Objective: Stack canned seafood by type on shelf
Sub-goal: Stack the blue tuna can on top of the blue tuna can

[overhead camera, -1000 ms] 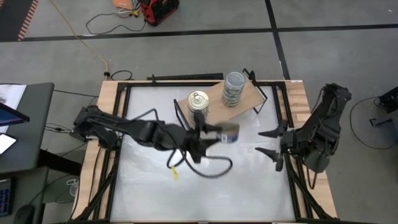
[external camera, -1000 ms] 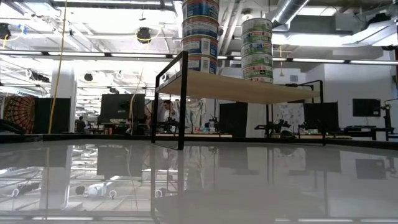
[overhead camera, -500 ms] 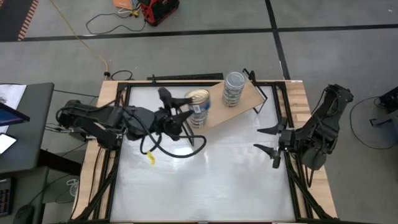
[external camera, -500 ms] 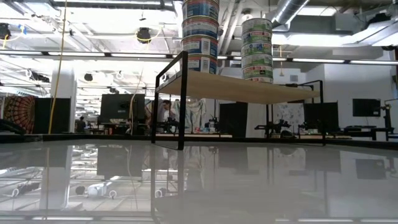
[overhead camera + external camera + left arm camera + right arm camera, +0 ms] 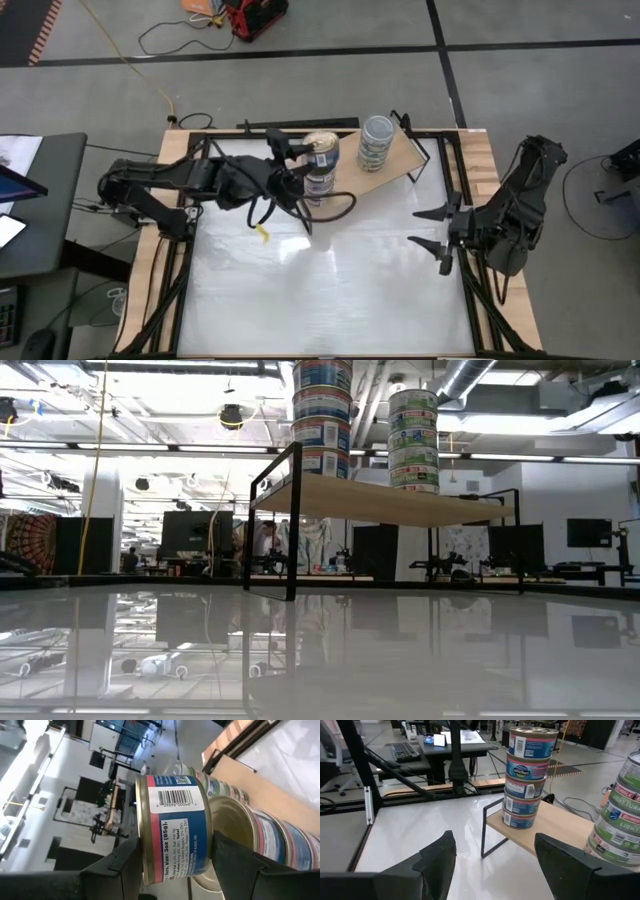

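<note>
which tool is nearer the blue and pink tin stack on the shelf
Left. The left tool is right at the blue and pink tin stack, holding a tin above it; the right tool waits open, well off to its side.

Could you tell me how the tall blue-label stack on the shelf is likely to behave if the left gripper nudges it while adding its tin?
The blue-label stack is probably tippy: it looks tall and narrow, several tins high, near the shelf corner. The tins seem rigid metal, so they would likely slide or topple rather than give. The tin in the left gripper is round, so it may roll if dropped.
</note>
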Robot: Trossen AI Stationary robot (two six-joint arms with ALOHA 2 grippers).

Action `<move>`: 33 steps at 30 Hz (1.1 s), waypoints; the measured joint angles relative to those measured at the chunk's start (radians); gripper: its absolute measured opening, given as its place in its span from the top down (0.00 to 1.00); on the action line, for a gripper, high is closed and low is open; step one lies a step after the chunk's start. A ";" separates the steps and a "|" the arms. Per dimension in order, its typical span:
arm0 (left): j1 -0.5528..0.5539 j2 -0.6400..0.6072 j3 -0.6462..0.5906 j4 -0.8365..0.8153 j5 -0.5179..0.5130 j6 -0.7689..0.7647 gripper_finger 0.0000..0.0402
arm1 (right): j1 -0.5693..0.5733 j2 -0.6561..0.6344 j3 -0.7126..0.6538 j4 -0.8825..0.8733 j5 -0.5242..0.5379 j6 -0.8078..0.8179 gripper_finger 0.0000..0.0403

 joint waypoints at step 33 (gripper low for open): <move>0.013 0.003 0.003 -0.148 0.034 0.021 0.51 | -0.001 0.000 0.000 0.000 0.000 -0.010 0.27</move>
